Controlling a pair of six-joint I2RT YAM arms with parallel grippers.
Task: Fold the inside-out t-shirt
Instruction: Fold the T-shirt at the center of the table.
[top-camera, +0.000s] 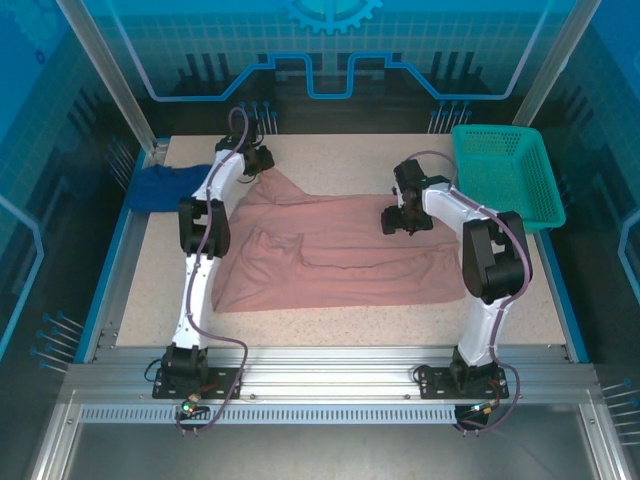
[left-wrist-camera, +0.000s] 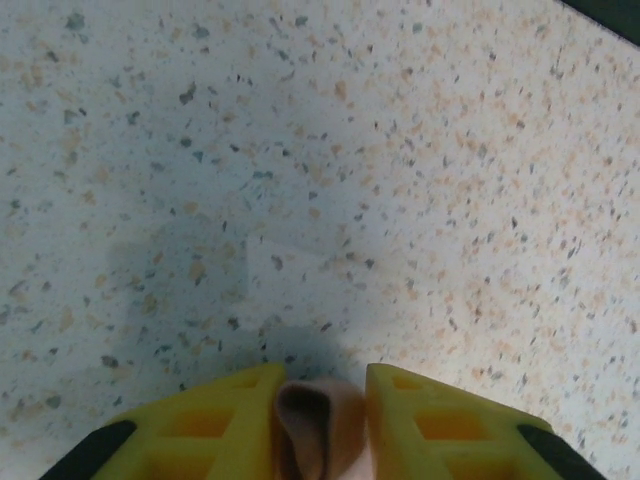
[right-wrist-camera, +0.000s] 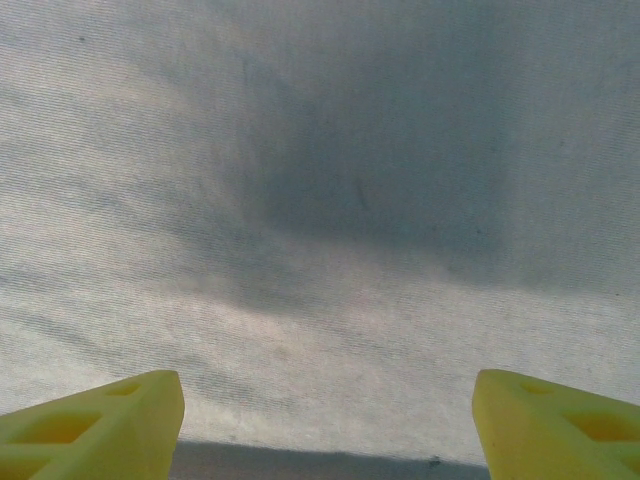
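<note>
The inside-out t-shirt (top-camera: 340, 250), dusty pink, lies spread and rumpled across the middle of the speckled table. My left gripper (top-camera: 262, 160) is at the shirt's far left corner. In the left wrist view its yellow fingers (left-wrist-camera: 225, 420) hold a fold of pink fabric (left-wrist-camera: 315, 425) between them, just above the bare tabletop. My right gripper (top-camera: 398, 222) hovers over the shirt's right part. In the right wrist view it (right-wrist-camera: 328, 395) stands wide open with the shirt's cloth (right-wrist-camera: 320, 200) close below and nothing between the fingers.
A dark blue cloth (top-camera: 160, 187) lies bunched at the far left edge of the table, just left of the left arm. A green plastic basket (top-camera: 500, 132) stands at the far right corner. Bare tabletop (top-camera: 330, 325) runs along the near side.
</note>
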